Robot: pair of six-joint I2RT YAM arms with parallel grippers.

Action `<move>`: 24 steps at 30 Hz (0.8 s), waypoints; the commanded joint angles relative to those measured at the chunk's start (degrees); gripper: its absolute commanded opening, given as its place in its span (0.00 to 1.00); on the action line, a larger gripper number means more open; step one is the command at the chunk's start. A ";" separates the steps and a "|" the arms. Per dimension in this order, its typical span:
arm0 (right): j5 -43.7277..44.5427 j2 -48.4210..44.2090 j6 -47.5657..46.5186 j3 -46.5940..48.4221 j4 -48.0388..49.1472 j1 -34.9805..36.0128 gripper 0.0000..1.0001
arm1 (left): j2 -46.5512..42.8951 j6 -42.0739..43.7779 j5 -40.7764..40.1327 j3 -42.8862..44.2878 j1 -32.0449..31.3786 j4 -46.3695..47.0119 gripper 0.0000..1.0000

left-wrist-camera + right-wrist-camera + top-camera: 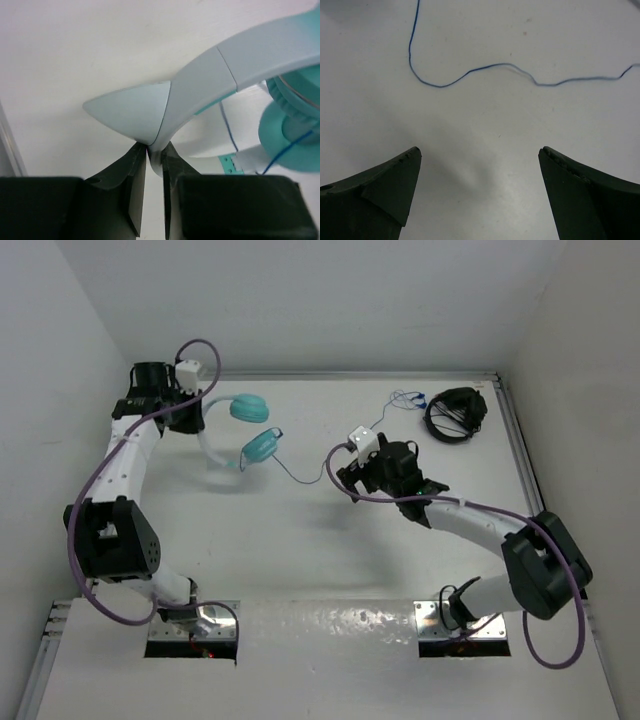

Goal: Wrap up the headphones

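Note:
The teal headphones (255,430) hang above the back left of the table, with two oval ear cups and a pale headband (212,452). My left gripper (192,416) is shut on the headband (260,55); the fingertips pinch its thin edge in the left wrist view (155,151), and one ear cup (295,125) shows to the right. The thin blue cable (300,480) runs from the nearer ear cup across the table towards the back right. My right gripper (350,476) is open and empty above the table, with the cable (490,66) lying just beyond its fingertips (479,155).
A black bundle of dark wire loops (456,415) lies at the back right, with the cable's far end (408,398) beside it. White walls close in the table on the left, back and right.

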 commanded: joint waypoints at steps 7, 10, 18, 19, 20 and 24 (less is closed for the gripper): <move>-25.85 7.70 -12.19 12.90 12.01 -11.63 0.99 | -5.34 -0.18 4.48 8.38 -5.12 0.55 0.00; -21.08 6.74 -7.10 17.55 13.16 -7.69 0.99 | -5.25 2.28 0.98 6.98 -8.37 1.25 0.00; -7.78 10.23 -25.45 29.15 2.98 8.85 0.99 | -2.44 2.46 -21.70 4.25 -20.86 6.97 0.00; -7.43 11.29 -27.29 33.26 0.35 9.02 0.99 | -2.35 2.20 -23.10 4.43 -21.91 7.06 0.00; -7.34 12.35 -27.92 35.04 -4.81 9.11 0.99 | -2.09 1.93 -23.73 4.86 -22.44 7.06 0.00; -10.06 14.55 -29.94 38.83 -12.24 9.29 0.99 | -2.09 1.93 -26.72 5.22 -25.25 6.97 0.00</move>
